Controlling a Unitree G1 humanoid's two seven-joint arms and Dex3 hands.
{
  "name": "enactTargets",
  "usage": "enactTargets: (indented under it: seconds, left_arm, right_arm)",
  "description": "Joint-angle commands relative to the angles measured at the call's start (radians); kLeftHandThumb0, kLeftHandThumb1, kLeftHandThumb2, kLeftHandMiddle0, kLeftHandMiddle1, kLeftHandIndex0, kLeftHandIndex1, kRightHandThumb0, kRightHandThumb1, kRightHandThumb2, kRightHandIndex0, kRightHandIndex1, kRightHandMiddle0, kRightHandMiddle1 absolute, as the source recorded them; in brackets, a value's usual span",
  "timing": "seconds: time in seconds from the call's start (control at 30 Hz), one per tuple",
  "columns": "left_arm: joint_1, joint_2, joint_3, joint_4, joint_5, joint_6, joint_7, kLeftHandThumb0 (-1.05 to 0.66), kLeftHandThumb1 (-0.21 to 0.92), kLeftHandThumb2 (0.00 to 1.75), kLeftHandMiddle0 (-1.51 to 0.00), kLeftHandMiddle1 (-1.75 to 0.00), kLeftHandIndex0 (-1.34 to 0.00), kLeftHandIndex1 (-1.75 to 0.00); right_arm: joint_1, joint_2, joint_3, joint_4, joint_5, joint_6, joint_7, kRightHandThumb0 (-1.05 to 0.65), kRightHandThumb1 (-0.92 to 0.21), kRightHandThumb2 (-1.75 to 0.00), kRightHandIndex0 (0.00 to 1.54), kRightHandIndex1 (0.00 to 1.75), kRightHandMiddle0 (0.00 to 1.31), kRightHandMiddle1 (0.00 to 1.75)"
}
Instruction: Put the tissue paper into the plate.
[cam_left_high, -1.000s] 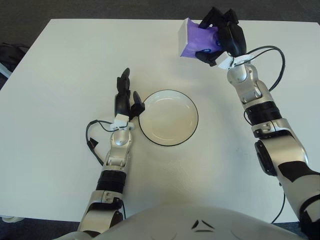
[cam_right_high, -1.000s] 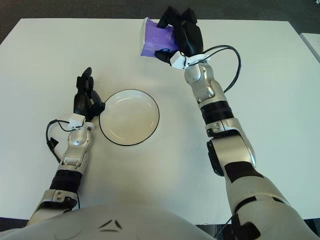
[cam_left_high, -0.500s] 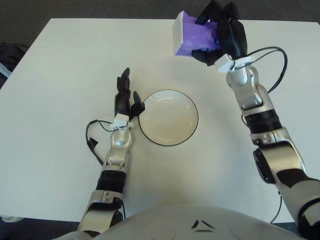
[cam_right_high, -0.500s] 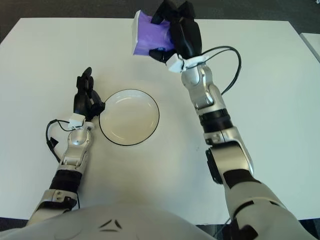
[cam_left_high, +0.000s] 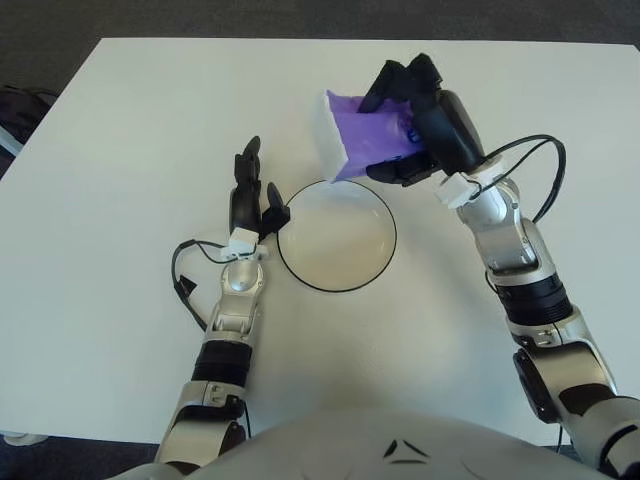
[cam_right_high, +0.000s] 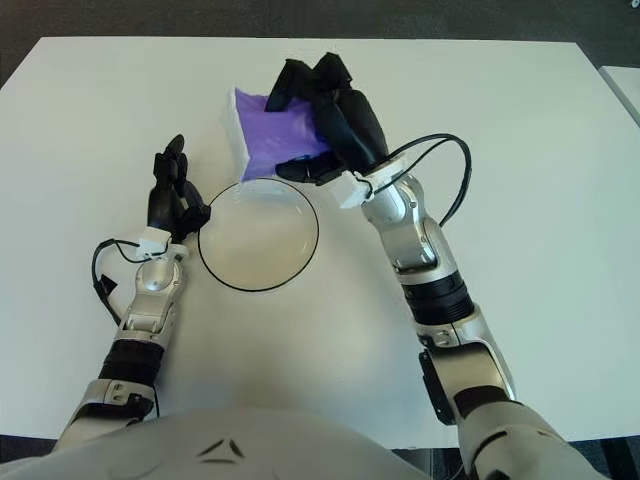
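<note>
Left hand (cam_left_high: 250, 200) beside plate (cam_left_high: 337, 235) left rim, fingers loosely open, holding nothing. Wide bare bench (cam_left_high: 120, 130) around the plate. Right hand (cam_left_high: 425, 120) clamped on tissue pack (cam_left_high: 365, 140), held over plate's far rim.

bright, even overhead light washes the white table (cam_left_high: 120, 130), with only faint, soft shadows under the plate (cam_left_high: 337, 235) rim and the arms. no hard glare. both views are sharp throughout; the table's far edge bows slightly from lens distortion.
</note>
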Motion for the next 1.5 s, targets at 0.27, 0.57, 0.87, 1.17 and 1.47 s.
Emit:
enactTargets:
  seconds: [0.27,0.57,0.87,1.17,1.47]
  left_arm:
    - [0.078,-0.003,0.007,0.056,-0.007,0.041,-0.002,-0.85,0.92,1.00,-0.17,0.00,0.00,-0.48]
    - [0.067,0.005,0.012,0.079,-0.002,0.050,-0.001,-0.87,0.92,1.00,-0.18,0.00,0.00,-0.49]
    - [0.050,0.006,0.021,0.111,-0.012,0.053,-0.004,-0.87,0.92,0.99,-0.16,0.00,0.00,-0.44]
    - [0.026,0.017,0.020,0.146,-0.001,0.054,0.005,-0.88,0.92,1.02,-0.14,0.00,0.00,-0.34]
    - [0.035,0.011,0.007,0.099,0.013,0.092,0.012,-0.87,0.92,1.03,-0.14,0.00,0.00,-0.31]
  right_arm:
    - [0.071,-0.073,0.007,-0.127,0.035,-0.041,0.175,-0.47,-0.31,-1.31,1.16,1.75,0.61,1.75]
    - [0.092,-0.081,0.015,-0.147,0.032,-0.077,0.222,-0.47,-0.31,-1.32,1.13,1.75,0.61,1.75]
    - [0.138,-0.038,0.053,-0.087,0.055,-0.195,0.191,-0.47,-0.31,-1.32,1.14,1.75,0.61,1.75]
    - [0.170,-0.026,0.099,-0.083,0.045,-0.287,0.210,-0.47,-0.31,-1.32,1.18,1.75,0.61,1.75]
    - [0.179,-0.038,0.143,-0.086,0.077,-0.295,0.277,-0.46,-0.32,-1.30,1.17,1.75,0.60,1.75]
